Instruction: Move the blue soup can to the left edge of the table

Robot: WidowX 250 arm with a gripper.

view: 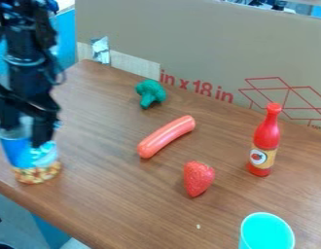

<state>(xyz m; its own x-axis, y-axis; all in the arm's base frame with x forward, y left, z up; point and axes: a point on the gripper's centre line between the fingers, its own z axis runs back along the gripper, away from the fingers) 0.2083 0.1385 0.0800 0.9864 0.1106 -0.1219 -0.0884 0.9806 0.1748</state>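
We see the tool [23, 133] at the left of the frame, directly over the blue can with a nut-patterned base [34, 158], with part of it overlapping the can's upper body; the can lies below the tool, its long axis close to upright and so roughly in line with the arm that hangs down from the upper left; we cannot tell whether the tool is clenched on the can or released around it, nor whether the can's base bears on the bench [117, 204], near whose edge it shows at the lower left; the toy sausage [166, 136] slants across the centre of the frame, well apart from the tool; the green broccoli [151, 92] is above it, the strawberry [199, 179] below it; the ketchup bottle [265, 141] stands upright at the right, the turquoise cup [267, 232] at the lower right.
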